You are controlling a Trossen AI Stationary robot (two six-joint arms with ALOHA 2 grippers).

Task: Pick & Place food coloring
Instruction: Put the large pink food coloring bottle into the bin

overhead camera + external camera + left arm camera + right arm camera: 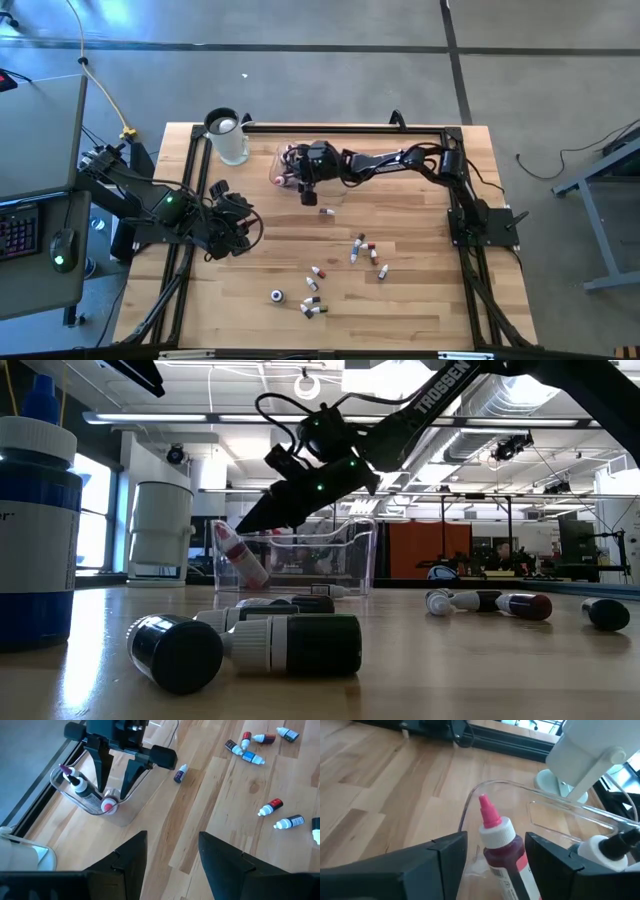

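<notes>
A clear shallow tray (300,168) sits at the table's far middle. In it a red food coloring bottle (502,851) with a pink tip leans on the tray's wall (240,560). A dark bottle with a purplish tip (80,787) lies beside it. My right gripper (496,840) hangs open over the tray (114,790). Its fingers stand on either side of the red bottle, apart from it. My left gripper (172,855) waits open at the table's left (235,225), holding nothing. Several more food coloring bottles (365,250) lie scattered on the table.
A large white cylinder (228,135) stands left of the tray. One small bottle (325,212) lies just in front of the tray. More bottles lie nearer the front edge (312,300). A black frame (340,128) borders the table.
</notes>
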